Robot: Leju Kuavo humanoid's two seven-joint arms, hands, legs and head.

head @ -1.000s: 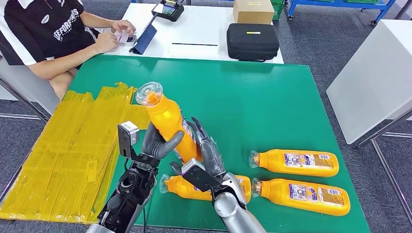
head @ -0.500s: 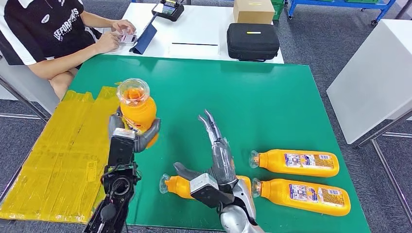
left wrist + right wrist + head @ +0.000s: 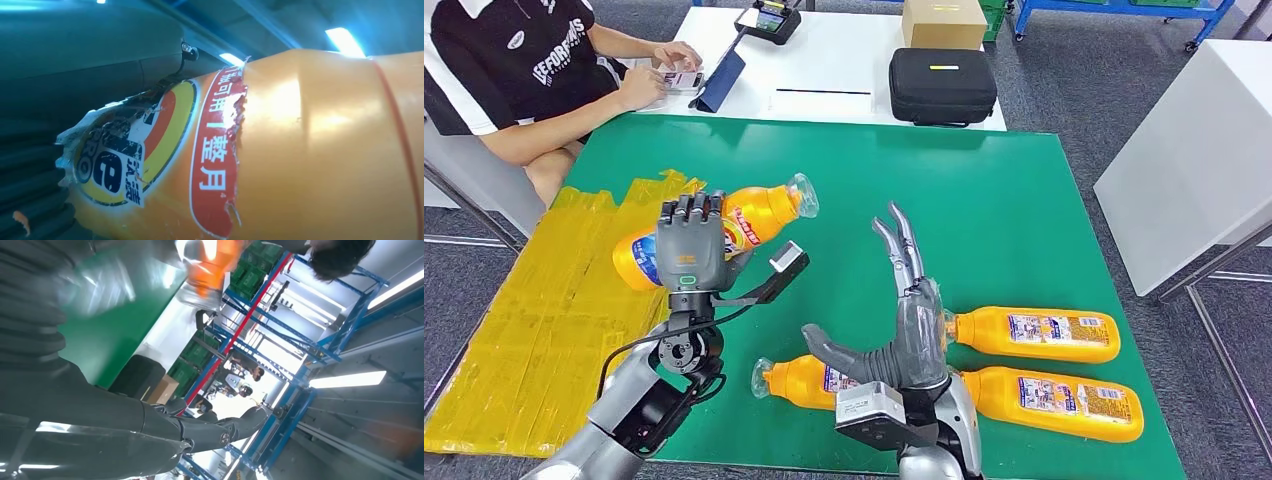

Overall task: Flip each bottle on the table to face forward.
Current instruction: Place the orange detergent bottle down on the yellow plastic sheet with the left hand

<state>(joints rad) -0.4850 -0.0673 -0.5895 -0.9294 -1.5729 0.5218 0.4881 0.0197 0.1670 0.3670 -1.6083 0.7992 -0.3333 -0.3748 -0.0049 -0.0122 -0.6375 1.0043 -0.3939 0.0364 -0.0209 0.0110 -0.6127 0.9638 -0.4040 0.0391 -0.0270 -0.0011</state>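
Bottle (image 3: 724, 232) was in the left robot hand (image 3: 690, 250), fingers wrapped round the body, held up off the green desk (image 3: 984, 210). Its long axis lay nearly level, clear cap out to the right of that robot hand, base sticking out to its left over the yellow taped sheet (image 3: 544, 300). Left wrist view showed the torn label (image 3: 165, 155) pressed close against the robot hand, so the grip looked full and firm.

Right robot hand (image 3: 904, 320) was spread, fingers straight and apart, holding nothing, palm raised above the desk. It hung just over the near bottle (image 3: 809, 382), which lay flat right below and slightly left of it. Two more bottles lay flat to its right: far right bottle (image 3: 1034, 333) and near right bottle (image 3: 1054, 402), both with caps pointing toward the right robot hand, long axes running away to its right.

Judgement: left robot hand was the one mid-flip; held bottle probably needed setting down on the desk ahead of it, label up. Right robot hand was the nearer one for the three lying bottles.

Containers: black case (image 3: 942, 86) and cardboard box (image 3: 944, 22) on the white table beyond, both closed, contents unseen. A person sat at far left.
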